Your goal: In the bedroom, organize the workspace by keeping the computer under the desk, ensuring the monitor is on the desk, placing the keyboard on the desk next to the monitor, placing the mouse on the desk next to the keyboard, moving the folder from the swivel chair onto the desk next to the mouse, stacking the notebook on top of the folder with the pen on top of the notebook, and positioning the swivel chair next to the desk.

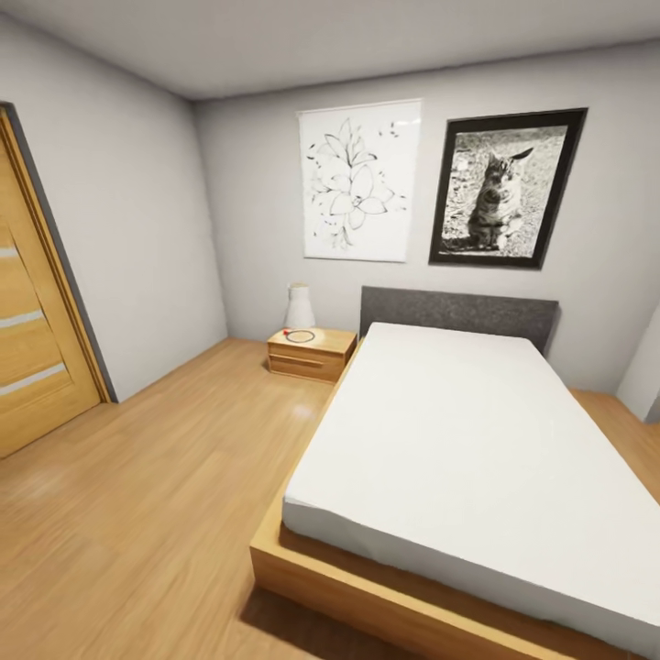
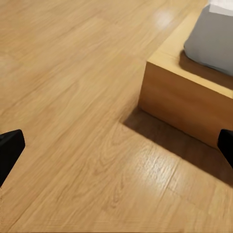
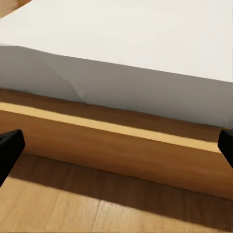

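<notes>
The desk, computer, monitor, keyboard, mouse, folder, notebook, pen and swivel chair are all out of view. I face a bedroom with a bed. My left gripper (image 2: 116,155) is open over the wooden floor, near the corner of the bed frame (image 2: 179,97), with nothing between its black fingertips (image 2: 9,148). My right gripper (image 3: 116,150) is open too, pointing at the side of the bed frame (image 3: 116,141) under the white mattress (image 3: 126,53), and holds nothing.
A low wooden bed (image 1: 367,596) with a white mattress (image 1: 467,449) and grey headboard (image 1: 458,312) takes up the right half. A wooden nightstand (image 1: 312,353) with a white vase (image 1: 299,307) stands at the far wall. A wooden door (image 1: 32,312) is at left.
</notes>
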Robot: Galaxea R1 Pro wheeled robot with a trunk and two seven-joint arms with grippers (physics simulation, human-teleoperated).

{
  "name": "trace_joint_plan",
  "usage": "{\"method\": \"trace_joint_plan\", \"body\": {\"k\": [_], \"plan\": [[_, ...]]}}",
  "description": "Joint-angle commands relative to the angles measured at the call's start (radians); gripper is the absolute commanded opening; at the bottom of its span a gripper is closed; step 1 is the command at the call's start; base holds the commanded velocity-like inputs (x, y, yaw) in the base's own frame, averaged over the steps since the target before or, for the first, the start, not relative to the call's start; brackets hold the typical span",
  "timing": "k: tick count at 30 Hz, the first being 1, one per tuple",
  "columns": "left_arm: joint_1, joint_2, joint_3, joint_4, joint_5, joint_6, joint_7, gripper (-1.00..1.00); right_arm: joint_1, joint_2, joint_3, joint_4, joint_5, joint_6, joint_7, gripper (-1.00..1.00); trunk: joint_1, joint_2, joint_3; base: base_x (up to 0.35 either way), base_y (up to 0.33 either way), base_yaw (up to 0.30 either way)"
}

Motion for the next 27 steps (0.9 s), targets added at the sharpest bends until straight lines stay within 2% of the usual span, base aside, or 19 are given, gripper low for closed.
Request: {"method": "trace_joint_plan", "body": {"k": [1,7,12,22,27], "plan": [[0.0,0.0,-0.003,0.002,-0.004,-0.001,0.006,1.0,-0.001,0.0,0.001,0.0,0.003,-0.002,-0.006,1.0,0.001,-0.001,-0.001,0.327,0.0,0.287],[0.0,-0.001,-0.048,0.026,-0.004,-0.002,0.007,1.0,-0.001,0.0,0.001,0.0,0.009,-0.004,-0.006,1.0,0.001,-0.001,-0.001,0.313,0.0,0.287],[0.0,-0.001,-0.052,0.028,-0.005,-0.009,0.008,1.0,-0.001,0.0,0.001,0.0,0.051,-0.004,-0.006,1.0,0.001,-0.001,-0.001,0.096,0.0,0.287],[0.0,-0.001,-0.052,0.028,-0.005,-0.015,0.008,1.0,-0.001,-0.001,0.0,0.0,0.06,-0.004,-0.006,1.0,0.001,-0.001,-0.001,0.006,0.0,0.275],[0.0,-0.001,-0.051,0.028,-0.005,-0.015,0.008,1.0,-0.001,0.0,0.001,0.021,0.061,-0.001,-0.003,1.0,0.001,-0.001,-0.001,0.0,0.0,0.03]]}}
